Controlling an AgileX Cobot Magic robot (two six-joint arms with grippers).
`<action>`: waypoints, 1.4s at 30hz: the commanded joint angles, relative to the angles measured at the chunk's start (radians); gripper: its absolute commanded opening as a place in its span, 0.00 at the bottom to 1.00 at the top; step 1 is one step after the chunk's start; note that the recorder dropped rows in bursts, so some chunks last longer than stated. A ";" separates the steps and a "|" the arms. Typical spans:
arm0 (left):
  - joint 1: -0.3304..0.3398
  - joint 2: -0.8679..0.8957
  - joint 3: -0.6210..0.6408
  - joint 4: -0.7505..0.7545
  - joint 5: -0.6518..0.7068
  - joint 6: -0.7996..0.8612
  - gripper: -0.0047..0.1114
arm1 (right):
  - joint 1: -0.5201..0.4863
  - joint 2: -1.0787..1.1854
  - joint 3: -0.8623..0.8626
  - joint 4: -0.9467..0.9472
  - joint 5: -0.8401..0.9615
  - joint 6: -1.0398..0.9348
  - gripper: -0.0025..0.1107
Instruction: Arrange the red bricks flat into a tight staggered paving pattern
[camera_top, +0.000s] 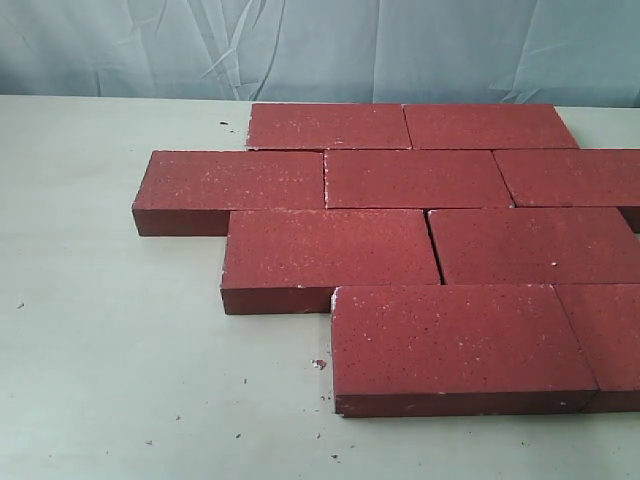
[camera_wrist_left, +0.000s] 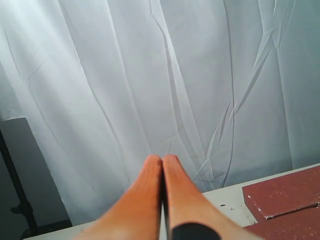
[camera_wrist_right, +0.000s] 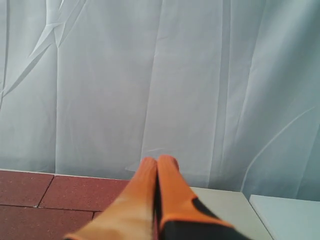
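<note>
Several red bricks (camera_top: 418, 178) lie flat on the pale table (camera_top: 110, 340) in four staggered rows, edges close together; the nearest one (camera_top: 455, 345) sits at the front right. Neither gripper shows in the exterior view. In the left wrist view my left gripper (camera_wrist_left: 162, 159) is shut with nothing in it, raised and pointing at the curtain, brick corners (camera_wrist_left: 287, 192) off to its side. In the right wrist view my right gripper (camera_wrist_right: 158, 161) is also shut and empty, with bricks (camera_wrist_right: 80, 192) below and beside it.
A wrinkled pale curtain (camera_top: 320, 50) hangs behind the table. Small crumbs and chips (camera_top: 318, 364) dot the tabletop near the front bricks. A dark stand (camera_wrist_left: 17, 195) shows beside the curtain in the left wrist view. A second pale surface (camera_wrist_right: 290, 217) adjoins the table.
</note>
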 joint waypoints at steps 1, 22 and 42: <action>-0.004 -0.011 0.004 -0.012 0.005 -0.009 0.04 | -0.004 -0.004 0.003 0.001 -0.015 0.002 0.02; -0.004 -0.071 0.120 0.239 0.007 -0.256 0.04 | -0.004 -0.004 0.003 0.001 -0.015 0.002 0.02; 0.087 -0.456 0.443 0.214 0.044 -0.349 0.04 | -0.004 -0.004 0.003 0.001 -0.015 0.004 0.02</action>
